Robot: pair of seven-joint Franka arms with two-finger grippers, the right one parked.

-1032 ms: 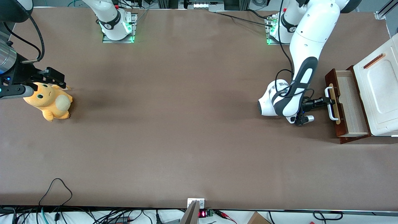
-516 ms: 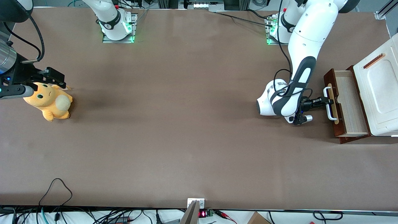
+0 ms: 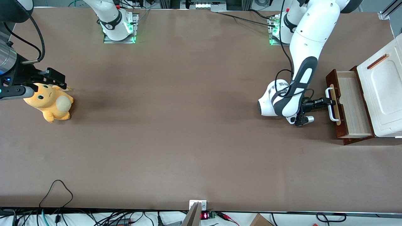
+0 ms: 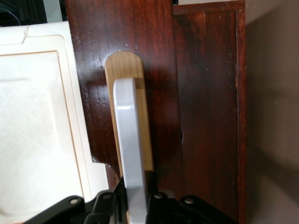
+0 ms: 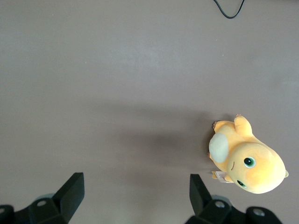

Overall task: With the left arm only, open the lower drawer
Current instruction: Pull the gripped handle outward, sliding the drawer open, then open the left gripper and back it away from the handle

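Front view: gripper (image 3: 326,101) clamps white loop handle (image 3: 330,104), lower drawer (image 3: 351,103) at three o'clock; skewed pulling could slip it.

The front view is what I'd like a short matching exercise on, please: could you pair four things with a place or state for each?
Things:
1. lower drawer
2. gripper
3. plush toy
4. cabinet top

Places or states:
A. white, above the drawer
B. pulled partly out, light wood inside showing
C. lying toward the parked arm's end of the table
D. shut on the white handle

Pairs: 1-B, 2-D, 3-C, 4-A
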